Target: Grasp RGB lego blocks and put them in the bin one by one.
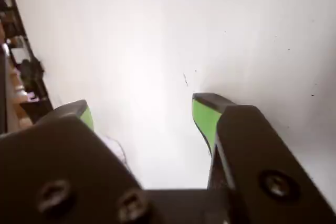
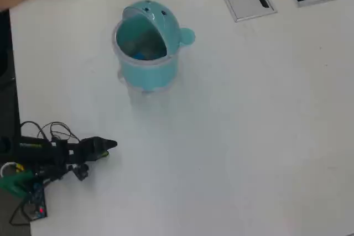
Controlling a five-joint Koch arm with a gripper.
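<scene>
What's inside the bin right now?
In the overhead view the bin has its lid tipped back. Something small and blue shows at the bottom. The front wall covers the rest of the floor, so other blocks cannot be confirmed.

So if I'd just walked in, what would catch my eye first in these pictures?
Probably the teal bin in the overhead view, standing on the white table with its domed lid tipped back and something blue inside. Next, the small black arm at the table's lower left edge. In the wrist view its pincer is open, green-padded tips apart over bare white tabletop.
</scene>
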